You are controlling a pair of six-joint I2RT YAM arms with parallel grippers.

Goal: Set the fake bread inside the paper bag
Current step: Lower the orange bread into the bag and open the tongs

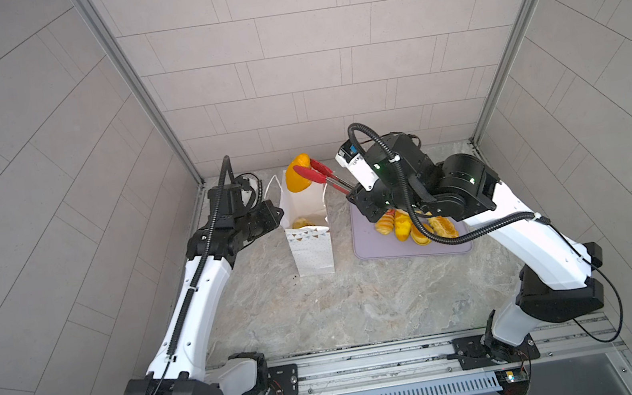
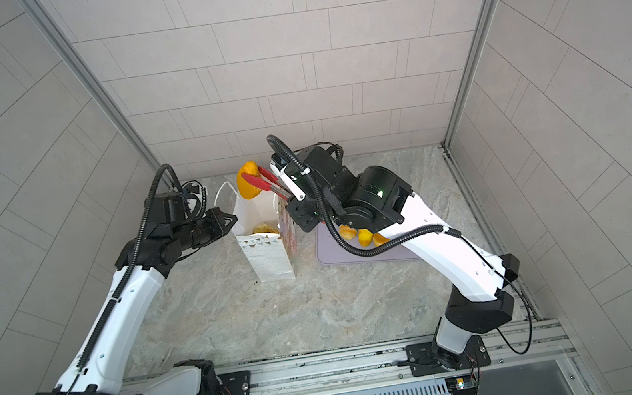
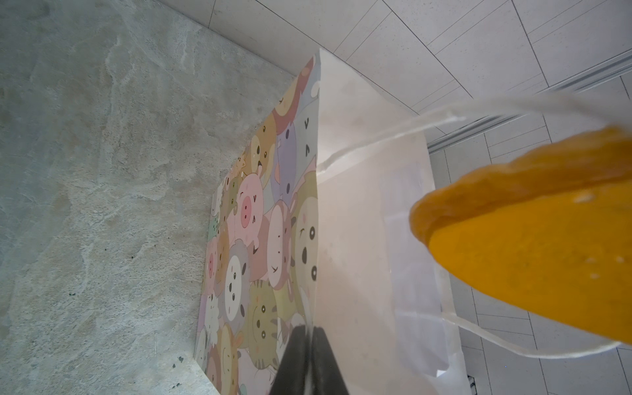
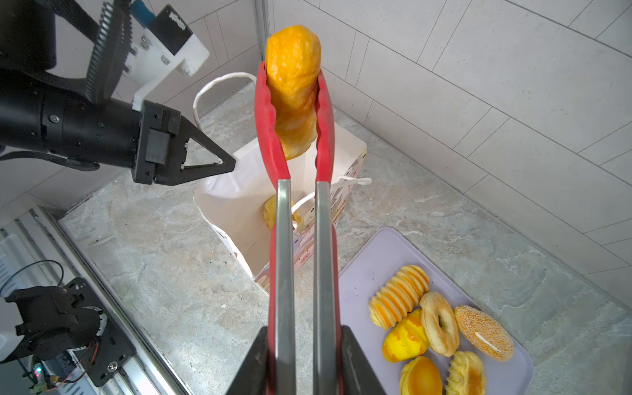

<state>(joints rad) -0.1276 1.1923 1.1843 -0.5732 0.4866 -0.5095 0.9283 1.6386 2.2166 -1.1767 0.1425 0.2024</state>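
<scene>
Fake bread point(image 4: 441, 325) is mostly on the lilac tray point(image 4: 369, 260), which lies just beside the paper bag point(image 1: 310, 249). One long loaf point(image 4: 292, 92) hangs just above the open top of the paper bag, squeezed between the red tips of the tongs point(image 4: 285, 256). One more piece point(image 4: 270, 208) lies at the bottom, inside the bag.

Your right claw point(image 4: 303, 362) is clenched around the steel arms of the tongs and presses them together. Your left claw point(image 3: 309, 328) is pinched tight on the top edge of the paper bag, on the side away from the tray.

The long loaf looks light and squishy, like foam. I think it will bend, not break, so a drop into the bag should not hurt it. One end pokes out past the red tips, so it could slide if you shake it. For the pieces on the tray, a hold across the middle looks best. The ridged ones should catch well; the smooth round ones may slip.

The paper bag is thin and stands upright, so a bump could knock it over.

The tabletop point(image 1: 322, 311) under the bag is flat and grey like stone, with a few dark specks near the bag. Pale tiled walls point(image 1: 287, 64) stand close behind the bag and on both sides, so room is tight.
</scene>
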